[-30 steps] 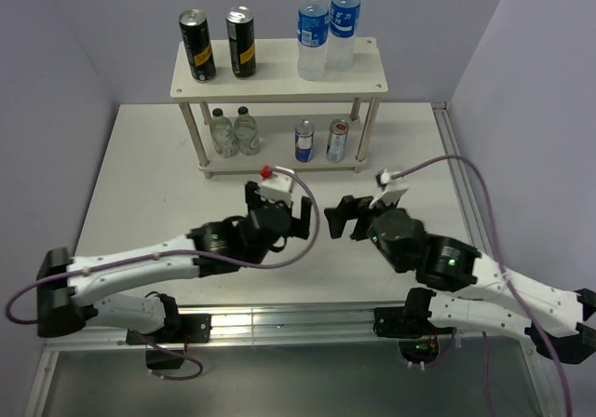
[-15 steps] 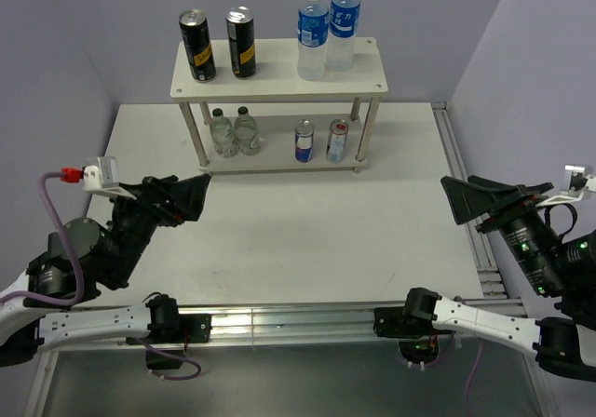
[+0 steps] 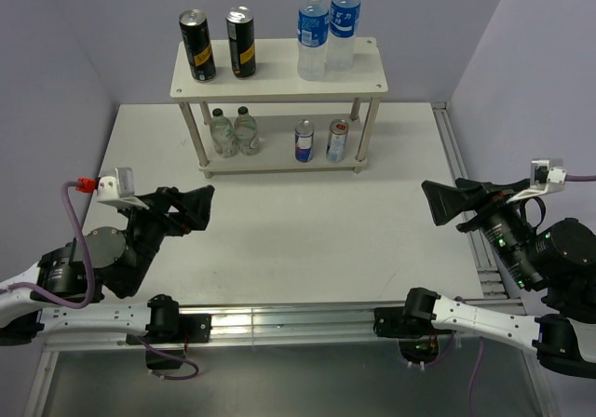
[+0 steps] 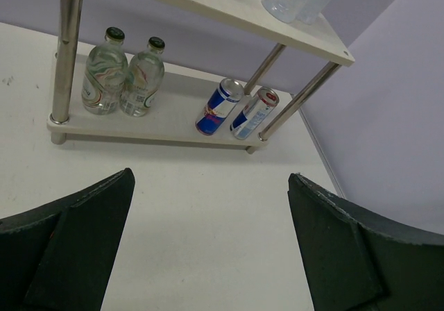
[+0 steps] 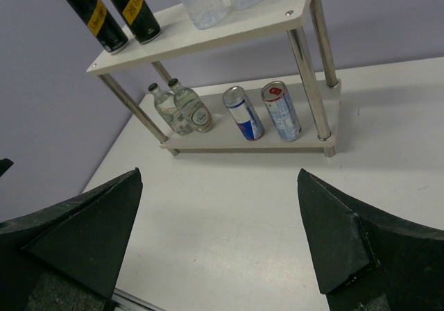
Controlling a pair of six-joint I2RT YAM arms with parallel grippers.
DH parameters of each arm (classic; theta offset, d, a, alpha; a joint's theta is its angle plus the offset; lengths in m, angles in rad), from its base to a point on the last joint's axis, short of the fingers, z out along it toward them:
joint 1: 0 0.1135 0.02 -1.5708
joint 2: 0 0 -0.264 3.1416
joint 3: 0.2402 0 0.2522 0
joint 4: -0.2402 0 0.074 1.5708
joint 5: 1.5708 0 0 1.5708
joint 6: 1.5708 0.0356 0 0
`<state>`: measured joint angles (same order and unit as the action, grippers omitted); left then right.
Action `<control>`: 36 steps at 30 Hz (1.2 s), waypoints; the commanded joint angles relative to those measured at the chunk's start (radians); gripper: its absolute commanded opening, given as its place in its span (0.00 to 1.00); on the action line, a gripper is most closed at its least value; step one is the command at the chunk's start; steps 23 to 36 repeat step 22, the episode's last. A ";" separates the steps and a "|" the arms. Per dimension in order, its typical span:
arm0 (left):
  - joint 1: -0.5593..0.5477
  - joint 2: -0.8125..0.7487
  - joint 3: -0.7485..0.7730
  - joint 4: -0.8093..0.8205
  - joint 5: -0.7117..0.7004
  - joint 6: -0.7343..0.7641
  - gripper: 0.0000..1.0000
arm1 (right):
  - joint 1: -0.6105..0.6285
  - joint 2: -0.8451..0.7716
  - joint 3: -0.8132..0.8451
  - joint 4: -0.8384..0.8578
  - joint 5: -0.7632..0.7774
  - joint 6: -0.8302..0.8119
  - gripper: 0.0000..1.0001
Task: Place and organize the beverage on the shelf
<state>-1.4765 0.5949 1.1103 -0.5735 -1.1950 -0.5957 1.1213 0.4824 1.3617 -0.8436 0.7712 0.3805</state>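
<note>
White tabletop [image 3: 279,249] backed by pale lilac walls [image 3: 74,26] fills the overhead view. At upper centre stands the two-tier shelf [image 3: 279,82] of pale beige boards on thin metal posts.

Contents, as I read them:
- Upper board, left side: two tall black cans [image 3: 196,46] with yellow marks, upright and side by side.
- Upper board, right side: two clear water bottles [image 3: 313,31] with blue labels and blue caps, upright and close together; I cannot tell whether they touch.
- Lower board, right of centre: two short silver cans [image 3: 304,141] with blue and red print, upright and just beside each other.
- Lower board, left of those cans: two small clear bottles [image 3: 221,132] with dark caps and printed labels.

Status: all eight drinks are on the shelf, paired by kind. No drink shows on the tabletop in any view. I judge placement done; at most an alignment check is left.

Left gripper [image 3: 205,208], at lower left of the overhead view, hangs over bare tabletop with its fingers spread wide and nothing between them. Right gripper [image 3: 430,203], toward the right edge, is likewise spread wide and empty. Both are well apart from the shelf, and each wrist view frames it between the fingers.
</note>
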 commanded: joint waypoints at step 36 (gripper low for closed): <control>-0.030 0.019 -0.007 -0.043 -0.089 -0.027 0.99 | 0.002 0.021 -0.035 0.077 0.013 -0.061 1.00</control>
